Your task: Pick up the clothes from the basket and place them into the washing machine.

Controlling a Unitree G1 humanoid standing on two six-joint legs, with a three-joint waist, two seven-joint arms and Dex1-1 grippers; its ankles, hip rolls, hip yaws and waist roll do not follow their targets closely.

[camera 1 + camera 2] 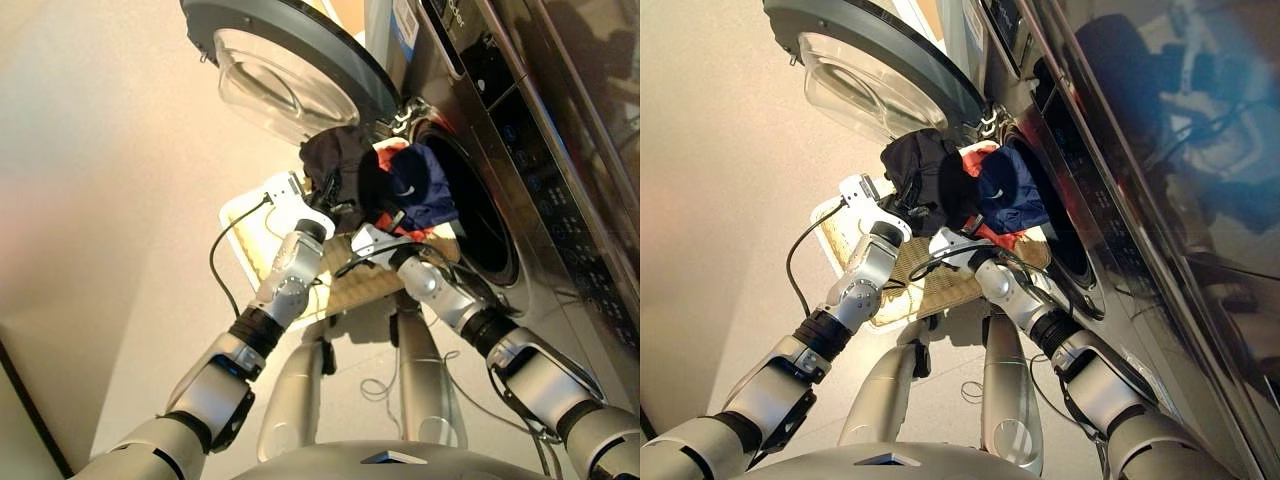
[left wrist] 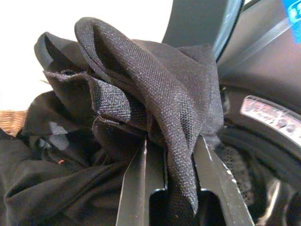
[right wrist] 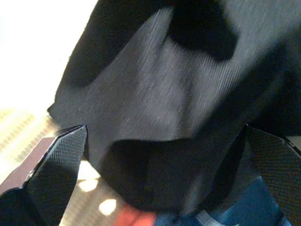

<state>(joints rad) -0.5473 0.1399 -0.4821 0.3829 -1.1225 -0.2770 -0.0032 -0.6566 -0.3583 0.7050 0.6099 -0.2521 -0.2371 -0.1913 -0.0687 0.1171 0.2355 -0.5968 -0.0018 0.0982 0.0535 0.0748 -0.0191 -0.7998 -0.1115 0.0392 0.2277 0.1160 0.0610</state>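
My left gripper is shut on the black garment, whose folds are pinched between its fingers. The navy garment and red-orange garment bunch against it, lying in the basket's right end beside the washing machine's drum hole. Just below the bundle, my right gripper stands open, its fingers wide apart with dark cloth hanging in front of them. The cream basket lies below both arms; the navy and red-orange clothes show in its right end.
The round glass door is swung open, above and left of the bundle. A black cable loops from the left wrist. A dark glossy unit is stacked over the machine. Pale floor spreads to the left.
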